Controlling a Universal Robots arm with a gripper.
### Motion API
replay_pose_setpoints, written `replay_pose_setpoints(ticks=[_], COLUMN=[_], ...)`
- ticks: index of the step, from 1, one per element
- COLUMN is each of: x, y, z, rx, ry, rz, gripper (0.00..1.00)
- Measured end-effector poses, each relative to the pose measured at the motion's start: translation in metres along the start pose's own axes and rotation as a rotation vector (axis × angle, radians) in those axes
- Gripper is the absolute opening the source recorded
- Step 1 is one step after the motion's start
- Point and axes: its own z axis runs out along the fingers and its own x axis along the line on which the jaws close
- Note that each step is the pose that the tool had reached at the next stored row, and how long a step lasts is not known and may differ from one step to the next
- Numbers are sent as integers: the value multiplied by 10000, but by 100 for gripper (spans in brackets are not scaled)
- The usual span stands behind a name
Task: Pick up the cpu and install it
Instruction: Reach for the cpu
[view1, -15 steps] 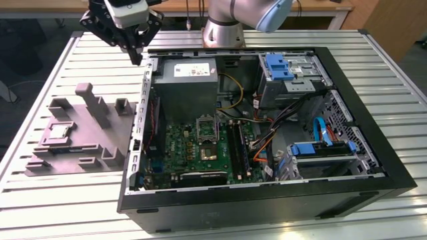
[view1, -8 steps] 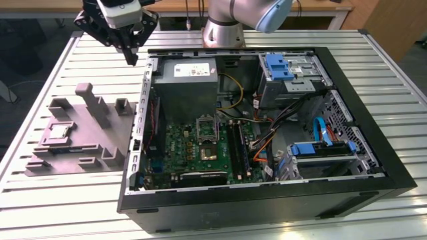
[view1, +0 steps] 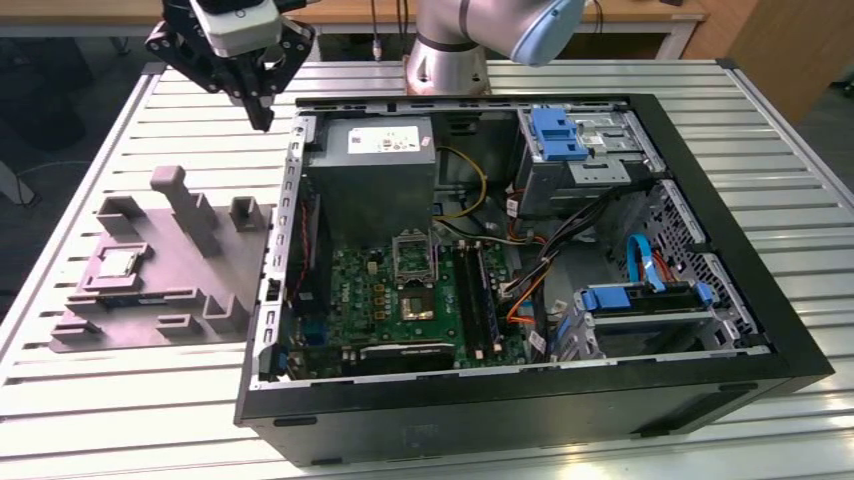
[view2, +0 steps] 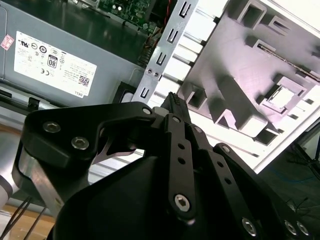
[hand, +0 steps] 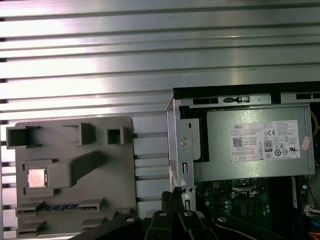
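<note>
**Gripper closed and empty by the case corner; cpu resting in the grey fixture**

The black multi-link gripper (view1: 263, 118) hangs above the slatted aluminium tabletop (view1: 134, 420), close to its far edge in the exterior view. It is over the corner of the open black computer case (view1: 534, 410) that lies far and to the exterior view's left. Its jaws are pressed together with nothing between them, and the fingertips (view2: 173, 102) meet in a narrow point.

The small flat square cpu (view1: 118, 263) with a dull silver metal top lies flat in a square recess of the grey moulded plastic fixture (view1: 147, 300) with upright posts. This fixture sits on the tabletop near the edge at the exterior view's left, just beside the case. The cpu is on the side of the fixture away from the case, well apart from the gripper.

Inside the case, the grey metal power supply box (view1: 387, 150) fills the corner nearest the gripper. The green motherboard (view1: 387, 300) lies flat beyond it, toward the tabletop's near edge.
</note>
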Motion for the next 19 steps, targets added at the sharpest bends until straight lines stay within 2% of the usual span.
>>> replay_pose_setpoints(ticks=[14,16,19], x=[32,78,82], y=[-3,-8,-8], z=[4,36,39], rx=[-1,2,2], ry=[0,23,24], rz=[0,1,2], gripper=[11,11,11])
